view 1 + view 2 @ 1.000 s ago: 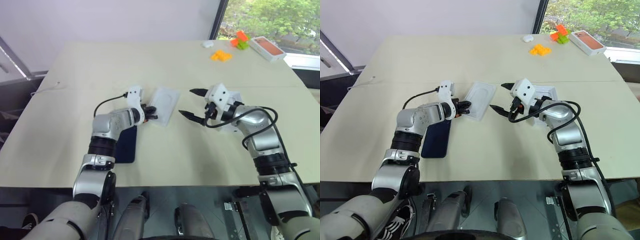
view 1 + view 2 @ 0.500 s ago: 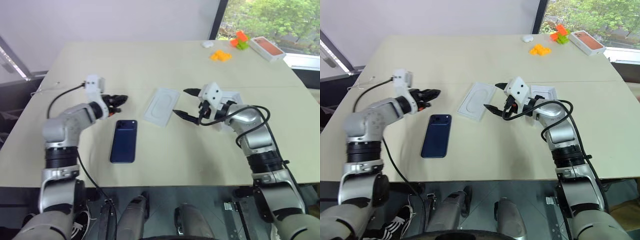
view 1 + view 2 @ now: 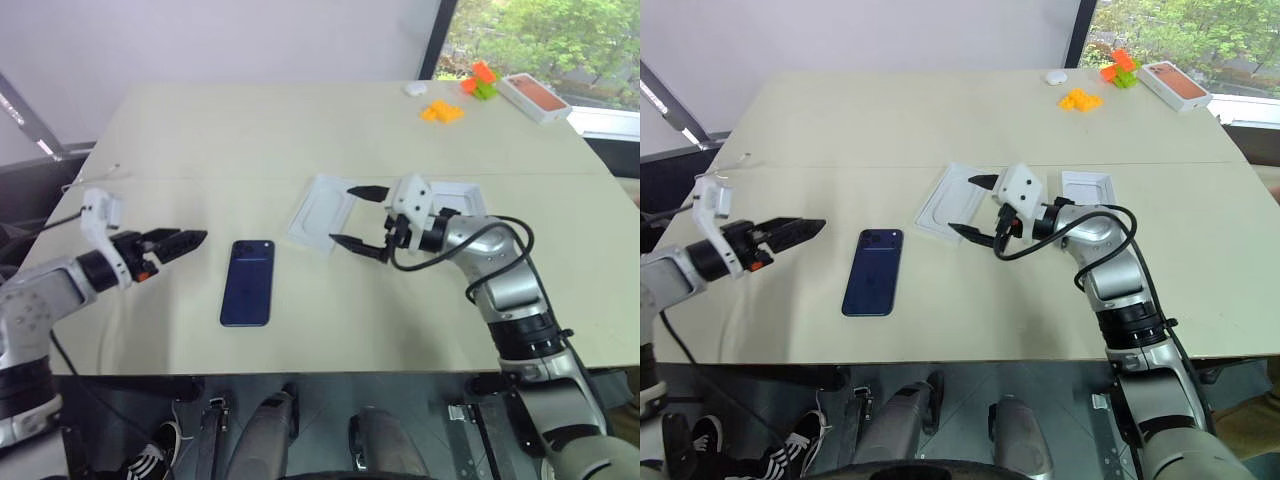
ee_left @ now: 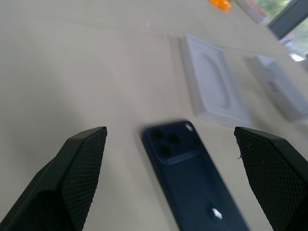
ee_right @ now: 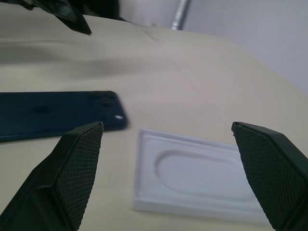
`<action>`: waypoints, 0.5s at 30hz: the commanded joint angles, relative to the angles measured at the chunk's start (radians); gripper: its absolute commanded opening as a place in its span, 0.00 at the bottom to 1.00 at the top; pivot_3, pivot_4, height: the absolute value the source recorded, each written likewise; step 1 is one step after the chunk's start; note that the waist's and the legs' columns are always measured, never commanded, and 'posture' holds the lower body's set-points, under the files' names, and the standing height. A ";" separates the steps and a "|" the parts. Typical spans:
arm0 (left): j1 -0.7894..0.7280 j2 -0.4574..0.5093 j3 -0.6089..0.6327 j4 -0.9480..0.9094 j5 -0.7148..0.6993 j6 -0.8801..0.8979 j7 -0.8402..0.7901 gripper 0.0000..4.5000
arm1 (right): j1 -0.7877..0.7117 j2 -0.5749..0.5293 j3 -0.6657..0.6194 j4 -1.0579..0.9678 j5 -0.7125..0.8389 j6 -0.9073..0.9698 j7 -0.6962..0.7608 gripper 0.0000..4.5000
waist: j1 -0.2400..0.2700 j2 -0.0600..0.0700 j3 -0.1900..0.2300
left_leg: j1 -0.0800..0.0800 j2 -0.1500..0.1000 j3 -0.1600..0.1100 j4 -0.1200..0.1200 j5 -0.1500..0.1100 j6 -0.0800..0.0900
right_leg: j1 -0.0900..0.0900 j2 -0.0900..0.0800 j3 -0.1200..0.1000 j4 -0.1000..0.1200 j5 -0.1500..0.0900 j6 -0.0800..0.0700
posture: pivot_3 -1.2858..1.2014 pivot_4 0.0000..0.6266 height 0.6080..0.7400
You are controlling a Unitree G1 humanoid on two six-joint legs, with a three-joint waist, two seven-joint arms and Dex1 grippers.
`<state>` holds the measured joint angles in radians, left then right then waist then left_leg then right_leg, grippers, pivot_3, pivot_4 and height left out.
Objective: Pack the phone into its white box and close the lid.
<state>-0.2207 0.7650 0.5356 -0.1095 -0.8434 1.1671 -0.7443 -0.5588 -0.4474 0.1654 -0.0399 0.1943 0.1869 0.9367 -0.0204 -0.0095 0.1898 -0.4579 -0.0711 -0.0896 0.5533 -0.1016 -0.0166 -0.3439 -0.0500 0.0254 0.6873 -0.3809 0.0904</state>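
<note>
In the left wrist view the phone point(image 4: 192, 173) was blurred, its near end cut off by the picture's edge, and the camera cluster showed only as soft dark rings. The white box point(image 4: 281, 91) ran out of that view at one side and was out of focus. In the right wrist view the phone's near end was cut by the edge. The box's lid point(image 3: 322, 212) was partly covered by the right gripper point(image 3: 356, 215). Small orange and green items point(image 3: 478, 80) at the table's far edge were too small to identify.

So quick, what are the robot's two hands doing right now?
Left gripper: jaws open, holding nothing.
Right gripper: jaws open, holding nothing, near the box's lid.
</note>
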 commanded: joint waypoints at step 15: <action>0.064 -0.103 0.004 -0.053 -0.138 0.202 0.132 1.00 | 0.003 0.024 0.308 0.098 -0.389 -0.390 -0.075 0.01 | 0.002 -0.001 -0.001 | 0.000 0.000 0.001 0.000 0.000 -0.001 | 0.000 0.000 0.001 -0.002 0.002 -0.003 | 0.52 0.24 1.00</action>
<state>-0.1470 0.6628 0.5426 -0.1302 -0.9643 1.3684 -0.6262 -0.5328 -0.4391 0.4666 0.0553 -0.1737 -0.1660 0.8875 -0.0185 -0.0108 0.1886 -0.4578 -0.0712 -0.0886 0.5529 -0.1013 -0.0174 -0.3444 -0.0501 0.0263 0.6852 -0.3790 0.0879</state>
